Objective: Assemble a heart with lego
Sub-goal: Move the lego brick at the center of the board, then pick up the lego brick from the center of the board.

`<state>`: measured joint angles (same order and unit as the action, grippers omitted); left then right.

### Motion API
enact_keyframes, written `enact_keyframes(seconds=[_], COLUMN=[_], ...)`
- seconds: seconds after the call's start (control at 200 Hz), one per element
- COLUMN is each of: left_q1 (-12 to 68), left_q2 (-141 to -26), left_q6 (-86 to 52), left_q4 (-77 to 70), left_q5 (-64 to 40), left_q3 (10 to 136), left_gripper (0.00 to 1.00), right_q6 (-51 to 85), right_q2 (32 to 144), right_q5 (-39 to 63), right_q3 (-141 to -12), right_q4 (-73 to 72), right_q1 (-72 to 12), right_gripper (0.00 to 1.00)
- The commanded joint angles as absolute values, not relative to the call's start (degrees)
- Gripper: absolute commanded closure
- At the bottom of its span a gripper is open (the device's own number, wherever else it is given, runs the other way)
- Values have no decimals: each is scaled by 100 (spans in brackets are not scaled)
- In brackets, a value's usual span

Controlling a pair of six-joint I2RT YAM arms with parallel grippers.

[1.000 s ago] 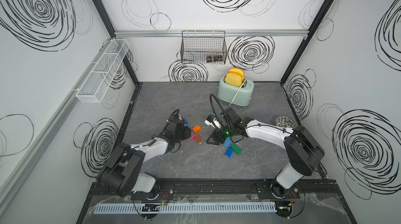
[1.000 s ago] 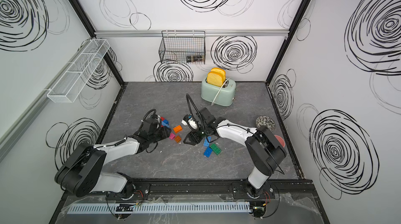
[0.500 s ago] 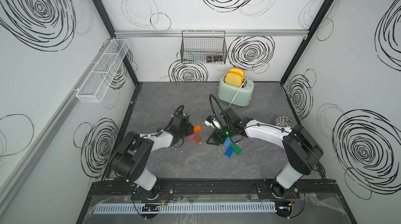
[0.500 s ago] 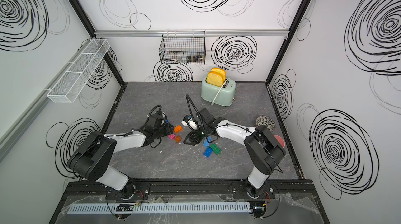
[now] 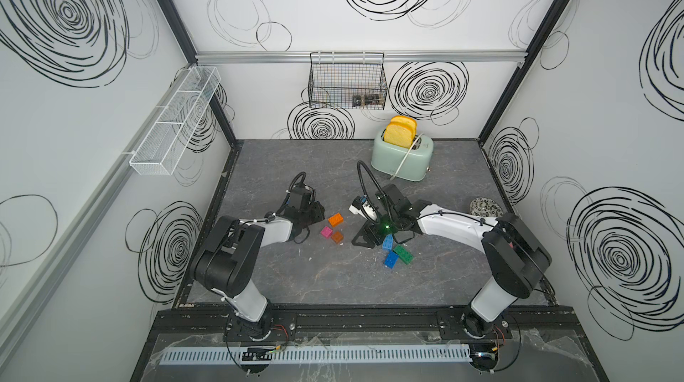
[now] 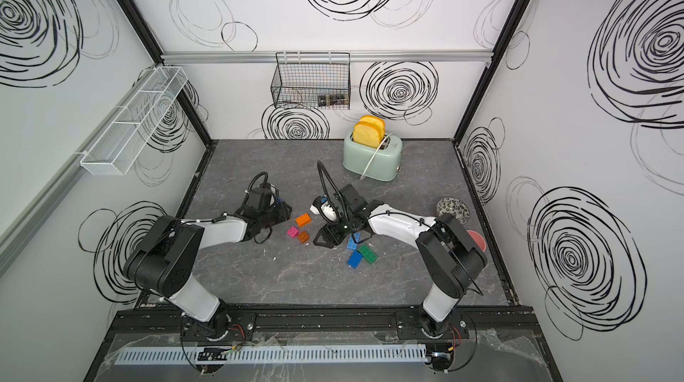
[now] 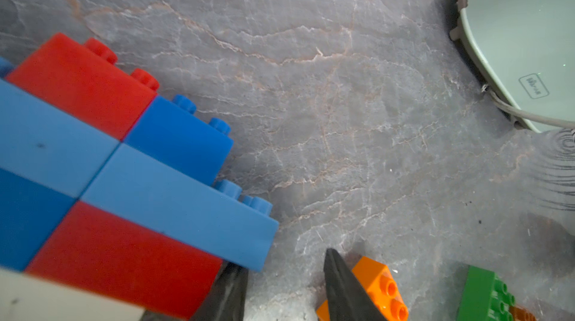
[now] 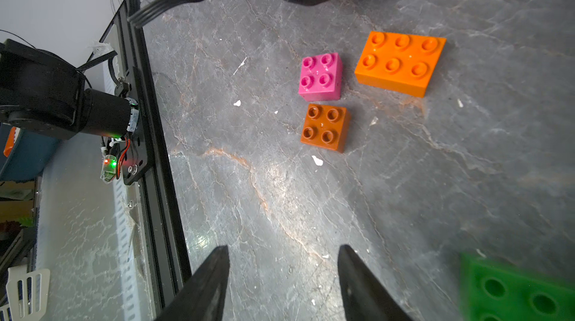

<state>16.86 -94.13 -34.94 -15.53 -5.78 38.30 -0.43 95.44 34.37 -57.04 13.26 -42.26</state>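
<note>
Landmark: toaster (image 5: 381, 161), holding two bread slices (image 5: 399, 130), stands at the back of the table (image 5: 333, 287).
Left tool (image 7: 281, 260): released, with the jaws a little apart and bare table between the tips. It sits well in front of the toaster, toward the left arm's side.
Built block (image 7: 124, 179): red, blue and white lego bricks pressed together, just beside one finger of the left tool in the left wrist view. I cannot tell if they touch.
Right tool (image 8: 282, 248): released, with the jaws wide apart over bare table. It is in front of the toaster, nearer to it than the left tool.
Loose trio: orange oblong brick (image 5: 335, 220), pink brick (image 5: 326, 232) and brown brick (image 5: 337, 237) lie studs up in front of the toaster, between the two tools.
Second cluster: light blue brick (image 5: 388, 242), green brick (image 5: 403, 253) and blue brick (image 5: 391, 260) lie farther from the toaster than the right tool.
</note>
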Motion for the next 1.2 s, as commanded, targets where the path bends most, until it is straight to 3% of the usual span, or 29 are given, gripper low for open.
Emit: enact_keyframes(seconds=[0.0, 0.305, 0.71, 1.006, 1.196], left_q1=[1653, 1895, 2574, 3231, 3299], left_q2=[-9162, -8603, -7574, -6961, -6819], left_q6=[-3484, -3445, -3235, -3299, -3555], left_q4=[-1737, -1753, -1003, -549, -536], left_q5=[-664, -1012, -173, 621, 488], left_q3=[3956, 3791, 3304, 2873, 2647], left_gripper=[52, 38, 24, 21, 20], right_q6=[-84, 108, 741, 1273, 1450], right_q2=[9434, 8939, 8684, 8606, 8463], right_q5=[3241, 2527, 1847, 1275, 1266], right_q3=[-5645, -5344, -4830, -4431, -4318], right_q4=[1356, 1002, 413, 152, 149], right_q1=[-4285, -4410, -4588, -4487, -4230], right_gripper=[41, 39, 38, 38, 37])
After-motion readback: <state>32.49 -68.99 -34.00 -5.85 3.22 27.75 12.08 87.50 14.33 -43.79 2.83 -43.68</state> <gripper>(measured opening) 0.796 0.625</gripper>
